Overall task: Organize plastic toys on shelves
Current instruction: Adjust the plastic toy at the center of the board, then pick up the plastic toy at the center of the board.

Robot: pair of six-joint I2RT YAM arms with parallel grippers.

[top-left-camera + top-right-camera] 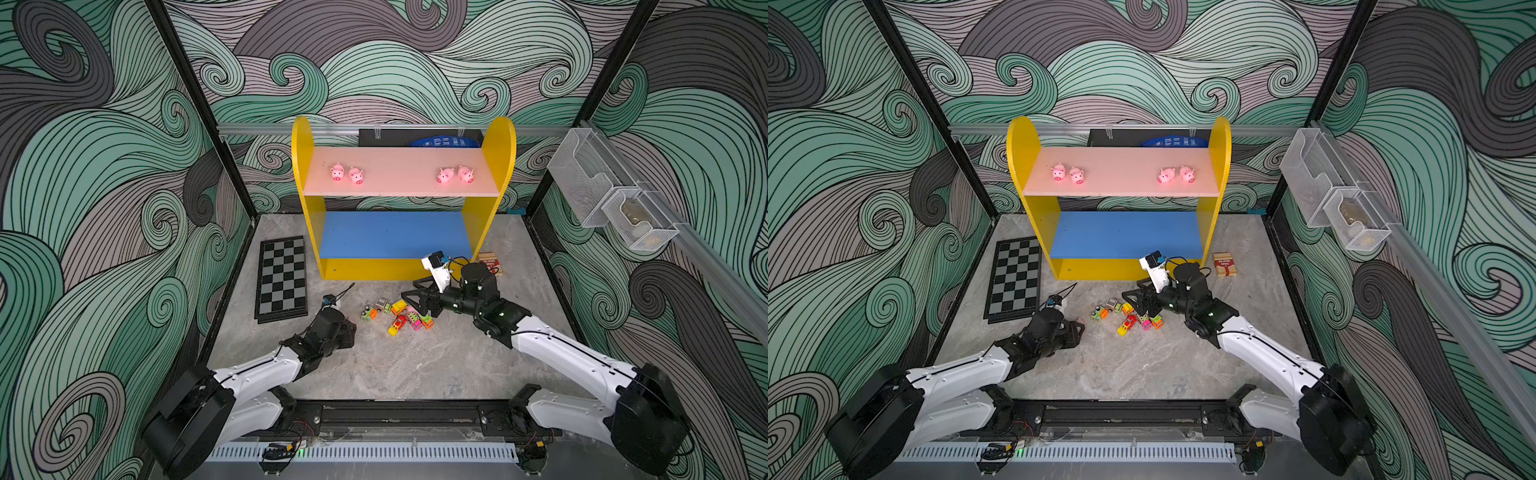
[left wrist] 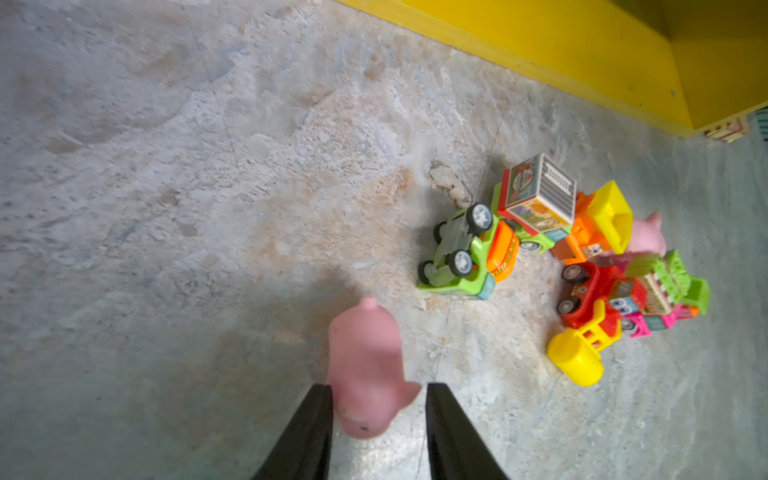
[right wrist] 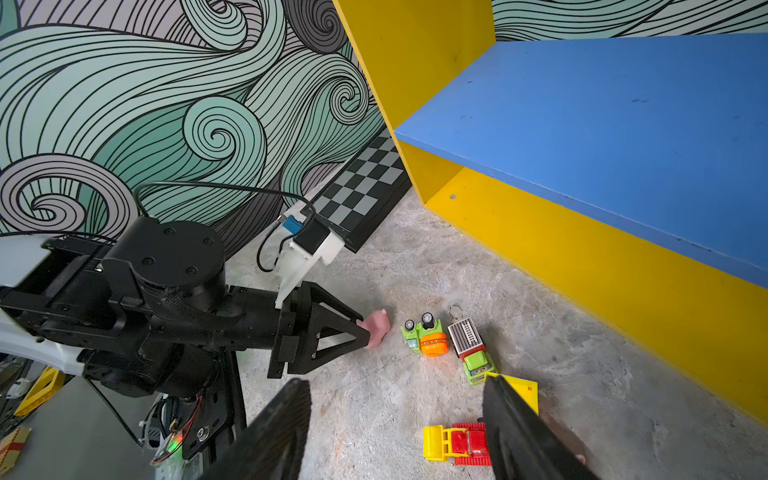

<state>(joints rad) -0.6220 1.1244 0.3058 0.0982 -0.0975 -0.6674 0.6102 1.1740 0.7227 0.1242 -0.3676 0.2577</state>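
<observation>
On the pale pink upper board (image 1: 399,164) of the yellow shelves (image 1: 304,174) you had four pigs standing, one pair of pigs (image 1: 337,171) toward each side panel, the second pair (image 1: 466,174) well apart from the first. The blue lower board (image 1: 395,235) held nothing, so by my reckoning you were about a third of the way through: two pigs and every vehicle were left to shelve. A fifth pig (image 2: 365,361) sat between the parted fingers of your left gripper (image 2: 379,386), low over the grey tabletop (image 1: 415,365). It was blurred in the left wrist view. One finger looked to touch it and the other stood just off it, so it read as loose, not pinched, and you could not tell whether it rested on the table. From above, the wrist hid all but a pink sliver (image 1: 1079,320) of it. The sixth pig (image 2: 648,237) lay half hidden behind an orange-and-yellow dump truck (image 2: 598,224) in the heap of toy vehicles (image 1: 399,318), which were piled too tightly to count with confidence. Your right gripper (image 3: 395,380) hung over that heap with its jaws wide and nothing between them. Its arm covered part of the card box (image 1: 492,262) in a top view.
</observation>
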